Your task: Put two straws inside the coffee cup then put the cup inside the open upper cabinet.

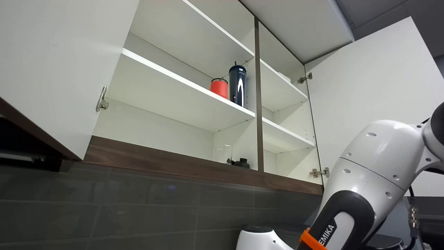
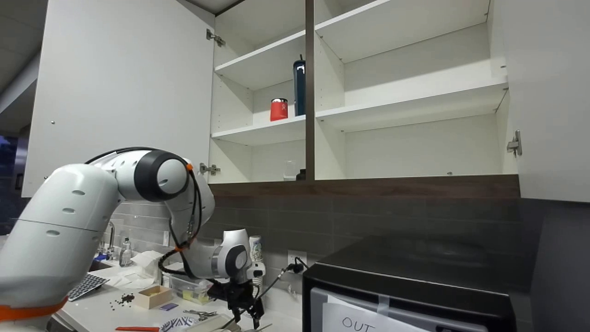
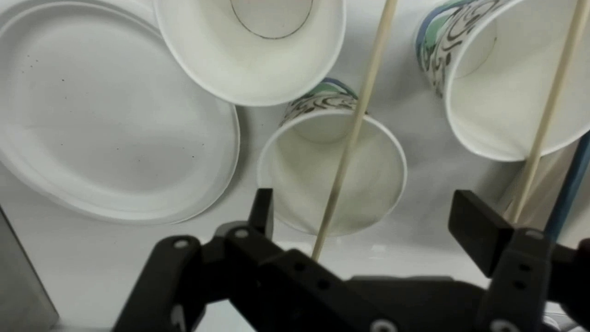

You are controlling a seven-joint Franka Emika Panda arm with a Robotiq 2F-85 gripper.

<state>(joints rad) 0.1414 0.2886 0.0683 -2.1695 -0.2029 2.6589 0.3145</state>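
Note:
In the wrist view my gripper (image 3: 366, 214) is open, its fingertips wide apart with nothing between the pads. A white paper cup (image 3: 299, 184) with a green-grey pattern lies under and between the fingers. Similar cups show at the top (image 3: 203, 50) and right (image 3: 488, 120); which is the task's cup I cannot tell. A thin wooden stick (image 3: 348, 152) crosses the middle cup, and another stick (image 3: 548, 110) crosses the right cup. Their depth is unclear. In an exterior view the gripper (image 2: 247, 316) points down low over the counter. The upper cabinet (image 1: 156, 121) stands open in both exterior views (image 2: 415, 152).
A red cup (image 1: 219, 88) and dark blue bottle (image 1: 237, 85) stand on the cabinet's middle shelf. A black microwave (image 2: 405, 272) is beside the gripper. A cup stack (image 2: 256, 249) stands behind it. A white plate (image 3: 106, 106) and blue rod (image 3: 569, 191) show in the wrist view.

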